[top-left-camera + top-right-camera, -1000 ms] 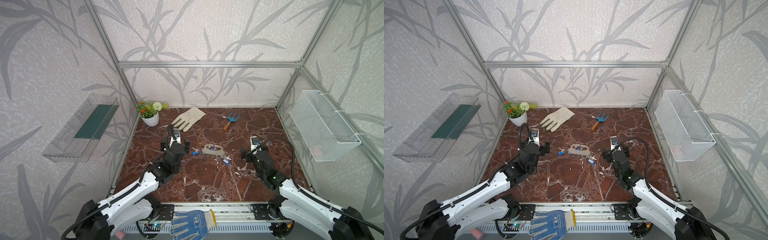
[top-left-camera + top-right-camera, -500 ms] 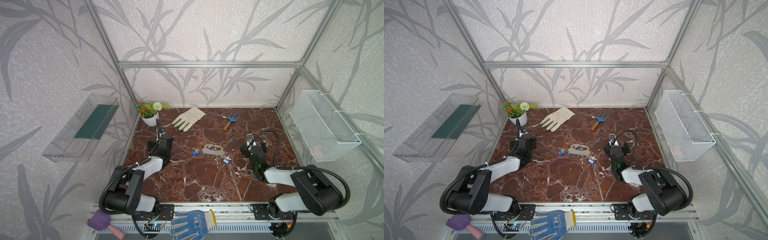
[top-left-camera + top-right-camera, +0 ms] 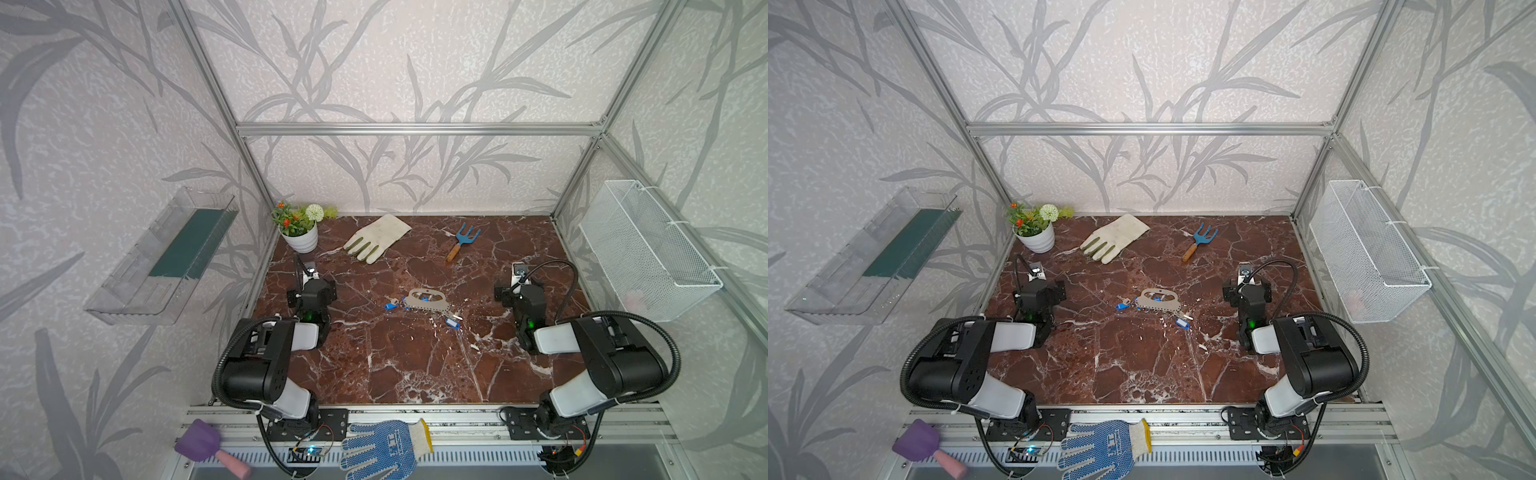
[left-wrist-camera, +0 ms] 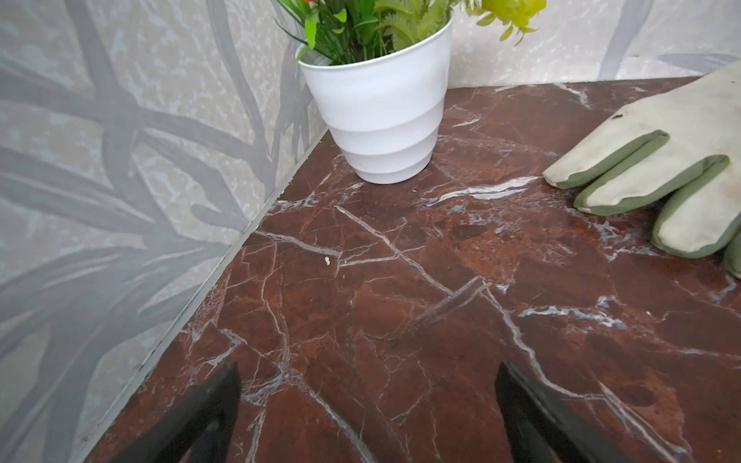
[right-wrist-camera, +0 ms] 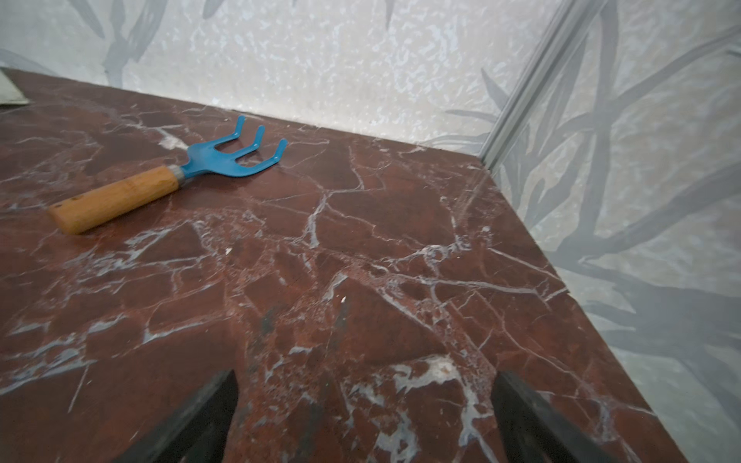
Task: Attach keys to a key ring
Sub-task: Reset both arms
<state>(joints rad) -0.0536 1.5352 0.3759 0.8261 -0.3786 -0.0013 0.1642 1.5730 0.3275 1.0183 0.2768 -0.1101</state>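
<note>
Silver key ring (image 3: 428, 300) lay central, keys (image 3: 451, 323) strewn about it. Left gripper (image 4: 367, 385) (nine o'clock) and right gripper (image 5: 363, 385) (three) gaped empty, presumably flanking for access.

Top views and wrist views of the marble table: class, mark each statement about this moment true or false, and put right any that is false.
1. The left gripper and the right gripper are both open and empty. True.
2. The key ring is lifted by the right gripper. False: it lies flat on the table, between the arms, untouched.
3. Blue keys lie on the table close to the key ring. True.
4. The hand fork touches the flower pot. False: the hand fork lies far from the flower pot, with the pale glove between them.
5. The flower pot stands upright in a back corner. True.
</note>
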